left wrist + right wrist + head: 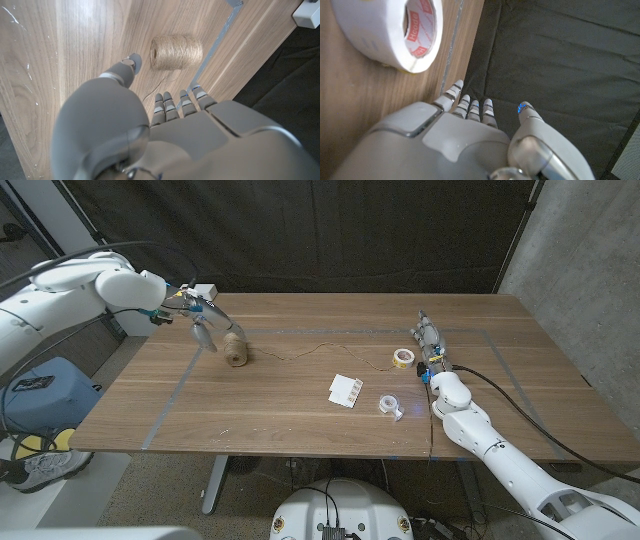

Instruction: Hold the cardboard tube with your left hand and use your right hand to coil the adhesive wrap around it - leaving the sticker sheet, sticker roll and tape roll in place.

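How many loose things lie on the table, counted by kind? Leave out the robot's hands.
Twine-wound tube, with its strand trailing across the table: 1
Rolls: 2, a yellowish roll and a clear roll
Sticker sheet: 1
Total: 4

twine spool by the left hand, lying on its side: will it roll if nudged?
Probably. The twine spool is a cylinder lying on its side on the bare wooden table, so a sideways push likely rolls it. It looks light. Its loose strand trails across the table and may drag or unwind.
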Robot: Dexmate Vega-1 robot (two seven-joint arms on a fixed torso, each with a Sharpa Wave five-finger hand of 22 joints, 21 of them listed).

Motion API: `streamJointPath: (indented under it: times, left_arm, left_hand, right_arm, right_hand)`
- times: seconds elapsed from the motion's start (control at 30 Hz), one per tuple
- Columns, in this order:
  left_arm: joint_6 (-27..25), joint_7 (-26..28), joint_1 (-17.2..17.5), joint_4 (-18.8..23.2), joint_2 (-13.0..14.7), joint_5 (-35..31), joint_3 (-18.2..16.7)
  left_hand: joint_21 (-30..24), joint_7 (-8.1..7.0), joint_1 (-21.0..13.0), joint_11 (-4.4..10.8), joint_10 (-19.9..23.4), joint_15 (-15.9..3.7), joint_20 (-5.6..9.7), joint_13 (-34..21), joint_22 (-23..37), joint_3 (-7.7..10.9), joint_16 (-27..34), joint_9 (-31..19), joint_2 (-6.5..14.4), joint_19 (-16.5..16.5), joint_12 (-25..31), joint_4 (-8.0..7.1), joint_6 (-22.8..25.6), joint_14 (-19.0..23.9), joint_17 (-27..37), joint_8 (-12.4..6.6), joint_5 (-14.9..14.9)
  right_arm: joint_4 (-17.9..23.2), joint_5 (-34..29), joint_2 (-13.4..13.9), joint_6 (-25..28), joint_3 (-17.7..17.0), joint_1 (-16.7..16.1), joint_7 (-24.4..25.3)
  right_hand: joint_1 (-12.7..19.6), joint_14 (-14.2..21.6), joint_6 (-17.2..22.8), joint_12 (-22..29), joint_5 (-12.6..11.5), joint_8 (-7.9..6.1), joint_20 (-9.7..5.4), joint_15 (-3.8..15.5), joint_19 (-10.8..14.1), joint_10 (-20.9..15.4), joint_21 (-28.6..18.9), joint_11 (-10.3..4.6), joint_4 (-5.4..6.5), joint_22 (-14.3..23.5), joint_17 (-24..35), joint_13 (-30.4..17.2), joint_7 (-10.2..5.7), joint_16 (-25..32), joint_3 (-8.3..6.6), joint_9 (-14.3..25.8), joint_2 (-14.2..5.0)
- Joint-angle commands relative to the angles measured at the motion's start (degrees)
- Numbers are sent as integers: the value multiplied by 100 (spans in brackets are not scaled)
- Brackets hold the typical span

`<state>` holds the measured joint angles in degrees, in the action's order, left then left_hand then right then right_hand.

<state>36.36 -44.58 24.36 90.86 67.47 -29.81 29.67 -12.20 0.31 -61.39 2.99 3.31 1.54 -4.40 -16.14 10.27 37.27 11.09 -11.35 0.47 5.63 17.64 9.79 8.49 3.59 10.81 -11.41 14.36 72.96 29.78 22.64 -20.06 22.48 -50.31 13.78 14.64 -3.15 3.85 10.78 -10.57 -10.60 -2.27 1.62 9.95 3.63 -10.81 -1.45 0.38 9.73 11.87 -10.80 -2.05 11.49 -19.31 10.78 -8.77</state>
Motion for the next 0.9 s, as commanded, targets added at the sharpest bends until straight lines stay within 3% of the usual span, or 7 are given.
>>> streamJointPath:
  times: [0.03,0.4,0.9]
  left_arm:
    - [390,168,-256,-347,-112,-396,111]
    - [575,160,-379,-561,-149,-611,255]
    - [934,567,-640,-935,-319,-1171,453]
  left_hand:
    - [26,35,-103,-32,-62,22,34,-39,24,-23,-35,-18,-2,13,32,6,-88,-53,14,42,-27]
    - [33,49,-130,-59,-93,43,32,-59,25,-69,-42,-22,-12,-5,55,0,-120,-88,13,45,-69]
    - [22,76,-267,-77,-86,52,26,-89,28,-68,-22,-27,57,17,112,23,-113,-66,21,32,-94]
  right_arm:
    - [-272,29,-155,-122,52,112,-72]
    - [-480,32,-262,-191,72,174,-59]
    - [-683,44,-328,-244,123,236,-162]
  right_hand:
    - [48,-55,-29,-14,-2,-2,-65,18,-17,56,-8,2,-36,20,9,-32,3,8,2,19,-26]
    - [44,-84,-45,-11,0,-7,-67,17,-34,82,-8,0,-42,21,11,-32,0,7,3,20,-25]
    - [40,-105,-88,-6,1,-4,-65,8,-52,111,-10,10,-51,21,13,-32,-12,12,4,20,-25]
